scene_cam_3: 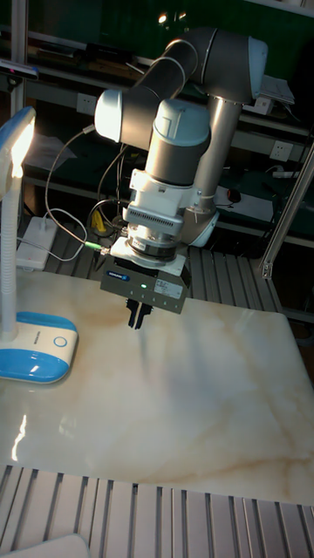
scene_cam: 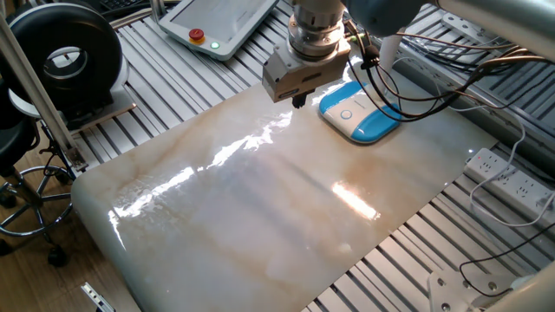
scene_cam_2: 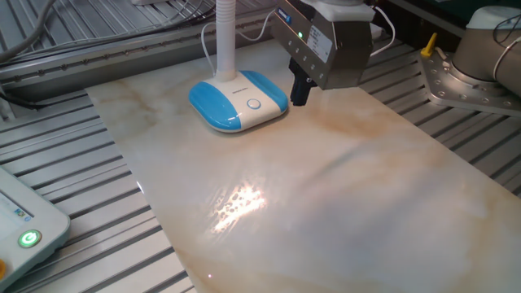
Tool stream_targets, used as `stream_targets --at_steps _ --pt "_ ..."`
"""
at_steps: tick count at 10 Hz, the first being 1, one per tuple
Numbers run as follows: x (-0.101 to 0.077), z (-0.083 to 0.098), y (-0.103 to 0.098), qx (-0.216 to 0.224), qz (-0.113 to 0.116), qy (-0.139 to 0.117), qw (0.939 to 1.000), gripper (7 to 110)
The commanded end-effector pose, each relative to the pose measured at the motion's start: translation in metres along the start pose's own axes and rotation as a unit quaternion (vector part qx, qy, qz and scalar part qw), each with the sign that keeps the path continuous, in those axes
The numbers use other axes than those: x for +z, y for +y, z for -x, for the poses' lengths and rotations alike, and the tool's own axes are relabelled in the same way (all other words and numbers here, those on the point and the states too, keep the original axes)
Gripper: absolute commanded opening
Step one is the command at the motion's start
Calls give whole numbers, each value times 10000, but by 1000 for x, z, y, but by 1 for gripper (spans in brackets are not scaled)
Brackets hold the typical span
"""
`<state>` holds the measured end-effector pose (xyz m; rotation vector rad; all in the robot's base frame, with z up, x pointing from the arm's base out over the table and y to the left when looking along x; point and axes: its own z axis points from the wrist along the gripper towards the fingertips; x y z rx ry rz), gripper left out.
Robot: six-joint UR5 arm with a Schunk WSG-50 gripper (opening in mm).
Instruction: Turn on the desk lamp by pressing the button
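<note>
The desk lamp has a flat oval base [scene_cam: 375,128] [scene_cam_2: 213,104] [scene_cam_3: 26,357], white in the middle with blue ends, at the far side of the marble table. Its small round button [scene_cam: 346,113] [scene_cam_2: 254,104] [scene_cam_3: 58,342] shows uncovered on top. A slim white neck [scene_cam_2: 225,32] rises from the base, and the lamp head [scene_cam_3: 22,135] glows. My gripper [scene_cam: 299,102] [scene_cam_2: 298,99] [scene_cam_3: 137,323] hangs well above the tabletop beside the base, clear of it. Its dark fingertips point down, pressed together with nothing between them.
A white pendant [scene_cam: 227,22] with a red button [scene_cam: 197,35] lies on the slatted frame behind the table. A black round device [scene_cam: 61,56] stands at the left, and a power strip [scene_cam: 512,178] lies at the right. Cables trail behind the lamp. A bright reflection [scene_cam_2: 240,203] lies on the marble.
</note>
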<state>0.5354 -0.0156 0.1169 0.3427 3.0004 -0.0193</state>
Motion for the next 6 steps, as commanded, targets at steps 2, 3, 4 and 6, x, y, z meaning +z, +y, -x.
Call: stream_targets --at_steps 2,3,4,6 --pt "2 3 1 -12 57 20 10000 7" --pt "4 2 -1 -24 76 40 10000 7" --pt "6 2 -2 -45 99 45 9999 7" --pt "6 2 -2 -75 99 45 9999 7"
